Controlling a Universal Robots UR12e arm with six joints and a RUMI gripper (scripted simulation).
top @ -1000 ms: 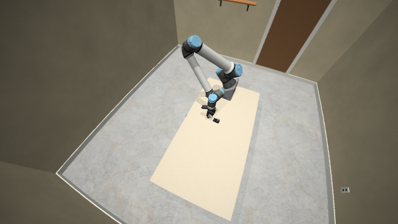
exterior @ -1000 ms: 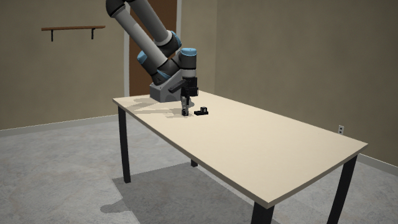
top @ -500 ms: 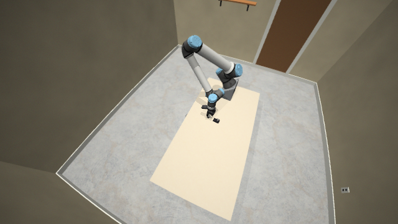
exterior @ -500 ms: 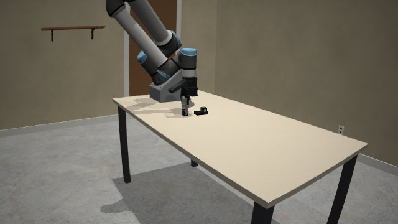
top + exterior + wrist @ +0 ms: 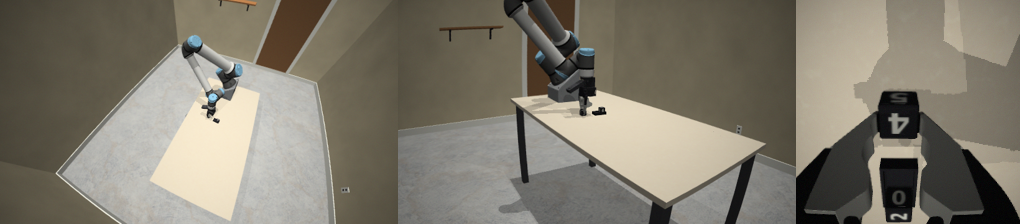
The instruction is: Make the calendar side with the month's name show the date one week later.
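My gripper (image 5: 209, 116) (image 5: 583, 111) (image 5: 899, 113) points straight down and is shut on a black date cube (image 5: 898, 116) (image 5: 583, 113). In the wrist view the cube shows a white 4 facing the camera and a 5 on the face beyond it. It is held right at the table top, just left of the small dark calendar tray (image 5: 215, 119) (image 5: 594, 113). The second black cube (image 5: 602, 109) sits in the tray's right half. A dark block marked 0 and 2 (image 5: 898, 192) shows between the finger bases in the wrist view; I cannot tell what it is.
The beige table (image 5: 202, 162) (image 5: 647, 146) carries the robot base (image 5: 559, 91) at its far end, close behind the tray. A wall shelf (image 5: 471, 28) and a brown door (image 5: 292, 31) are at the back of the room.
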